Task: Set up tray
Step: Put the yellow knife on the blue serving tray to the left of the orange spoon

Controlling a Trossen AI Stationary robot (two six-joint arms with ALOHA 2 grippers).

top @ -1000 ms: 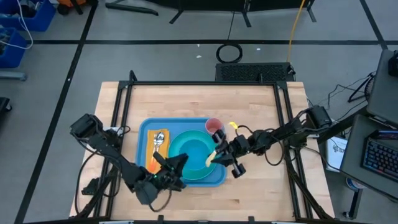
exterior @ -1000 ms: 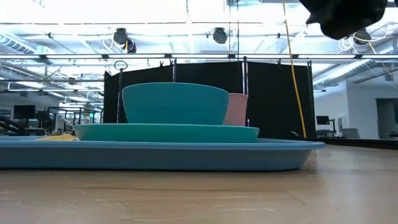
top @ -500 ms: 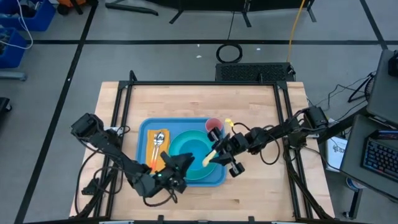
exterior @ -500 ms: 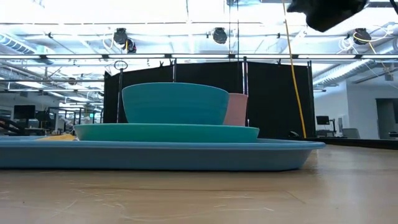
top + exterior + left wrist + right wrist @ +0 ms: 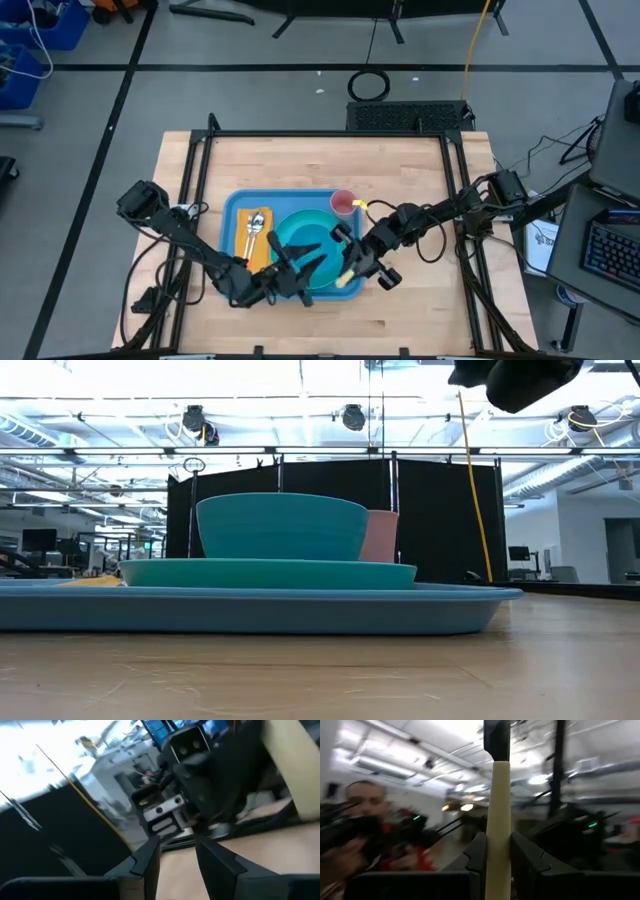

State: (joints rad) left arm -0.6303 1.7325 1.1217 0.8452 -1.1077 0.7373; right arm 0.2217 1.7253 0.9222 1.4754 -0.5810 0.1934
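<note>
Tray (image 5: 232,205) holds plate (image 5: 283,229), bowl (image 5: 281,526), cup (image 5: 343,204), napkin, cutlery; right gripper (image 5: 349,272) clenched on pale utensil (image 5: 498,830), unplaced; left gripper (image 5: 300,272) released, empty.

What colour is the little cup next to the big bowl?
Pink. The cup shows best in the low view, standing right behind the teal bowl.

Blurred person (image 5: 367,827) beyond the table
</note>
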